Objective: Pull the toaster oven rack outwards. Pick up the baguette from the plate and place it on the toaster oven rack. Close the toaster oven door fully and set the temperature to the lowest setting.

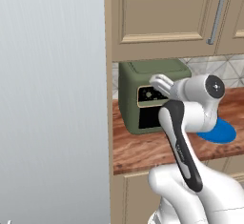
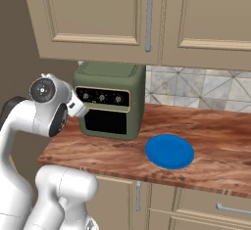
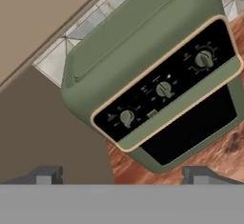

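Beige cupboards [image 2: 98, 13] with long metal handles hang over a reddish wooden desk [image 2: 215, 141], backed by a wall of grey patterned tiles [image 2: 196, 87]. On the desk stands the toaster oven [image 2: 110, 99], olive green with cream trim. Its black control strip [image 3: 167, 87] carries three small knobs ringed with tiny pale marks, too small to read; no brand name can be made out. The toaster oven door [image 3: 190, 130] below the strip is shut, its glass dark.

The fingers [image 3: 121, 175] stand wide apart with nothing between them, hovering just in front of the oven's face, apart from it, with the control strip straight ahead of them in the hand view. One fingertip [image 3: 45, 174] sits off to the side of the oven, the other below the door.

A blue plate [image 2: 169, 151] lies flat on the desk, beyond the oven's far side from the fingers, well apart from them. Its top shows only bare blue.
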### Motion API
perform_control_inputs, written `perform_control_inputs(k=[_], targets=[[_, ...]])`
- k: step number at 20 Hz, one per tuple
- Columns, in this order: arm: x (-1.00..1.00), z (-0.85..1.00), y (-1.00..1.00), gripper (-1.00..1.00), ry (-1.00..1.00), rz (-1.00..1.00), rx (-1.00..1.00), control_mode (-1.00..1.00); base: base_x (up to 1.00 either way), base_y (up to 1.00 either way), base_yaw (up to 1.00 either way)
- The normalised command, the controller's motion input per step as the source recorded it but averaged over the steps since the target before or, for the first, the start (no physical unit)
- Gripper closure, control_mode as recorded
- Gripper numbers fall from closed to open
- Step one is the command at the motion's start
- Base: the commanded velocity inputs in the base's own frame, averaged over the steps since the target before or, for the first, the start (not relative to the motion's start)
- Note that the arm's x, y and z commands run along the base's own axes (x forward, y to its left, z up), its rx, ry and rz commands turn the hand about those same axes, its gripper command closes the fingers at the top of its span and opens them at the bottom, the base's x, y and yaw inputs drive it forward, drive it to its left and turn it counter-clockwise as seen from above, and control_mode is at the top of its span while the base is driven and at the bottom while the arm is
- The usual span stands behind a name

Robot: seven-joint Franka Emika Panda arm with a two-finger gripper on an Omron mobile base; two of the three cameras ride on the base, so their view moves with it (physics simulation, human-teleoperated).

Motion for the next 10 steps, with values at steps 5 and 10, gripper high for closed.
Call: perform_control_inputs(k=[5, 10], targets=[[0.02, -0.20, -0.12, -1.00, 0.00, 0.00, 0.00, -1.00, 0.00, 0.00, 0.00], [0.07, -0.05, 0.00, -1.00, 0.00, 0.00, 0.00, -1.00, 0.00, 0.00, 0.00]])
